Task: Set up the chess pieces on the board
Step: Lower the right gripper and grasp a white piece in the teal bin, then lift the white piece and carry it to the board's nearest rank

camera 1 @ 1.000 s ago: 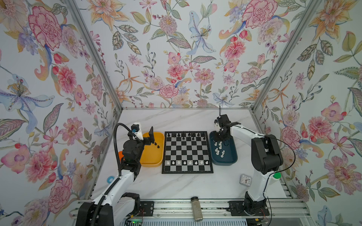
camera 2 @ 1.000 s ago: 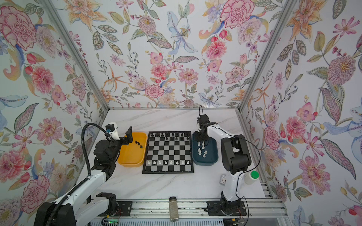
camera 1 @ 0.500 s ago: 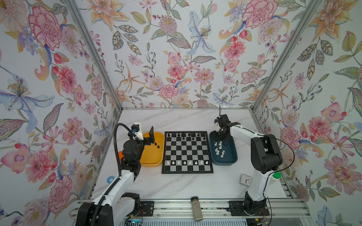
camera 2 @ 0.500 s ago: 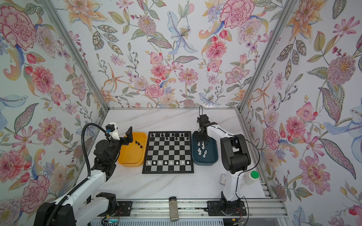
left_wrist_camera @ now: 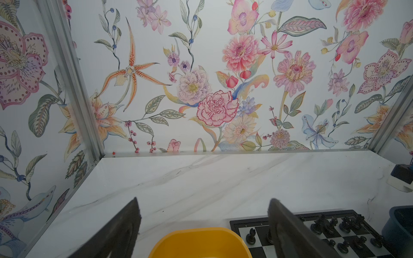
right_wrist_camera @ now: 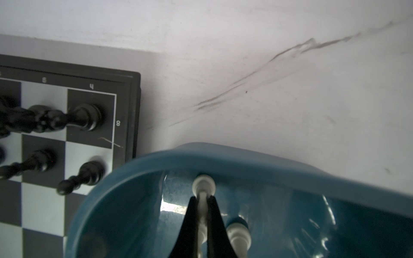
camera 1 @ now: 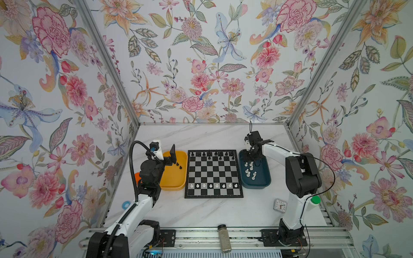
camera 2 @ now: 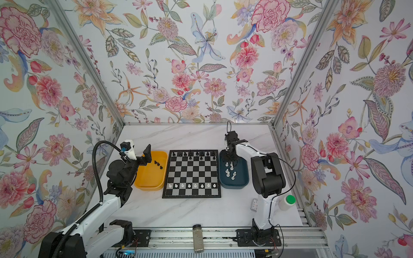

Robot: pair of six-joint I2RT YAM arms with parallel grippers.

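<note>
The board (camera 1: 213, 196) lies mid-table, with black chess pieces (camera 1: 212, 154) on its far two rows and white ones (camera 1: 212, 185) along a near row. My right gripper (right_wrist_camera: 202, 202) reaches down into the dark blue tray (camera 1: 257, 187) and is shut on the stem of a white piece (right_wrist_camera: 203, 184). Several more white pieces (camera 1: 250, 170) stand in that tray. My left gripper (left_wrist_camera: 204, 201) hangs open and holds nothing, above the far end of the yellow tray (camera 1: 173, 186). That tray holds a few black pieces (camera 1: 178, 165).
A small clock (camera 1: 280, 205) and a white bottle with a green cap (camera 2: 287, 202) sit by the right arm's base. A jar (camera 1: 224, 238) lies on the front rail. A blue ring (camera 1: 126, 203) lies at the left wall.
My right gripper's jaws have closed onto the white piece in the blue tray. Neither arm has visibly shifted.
</note>
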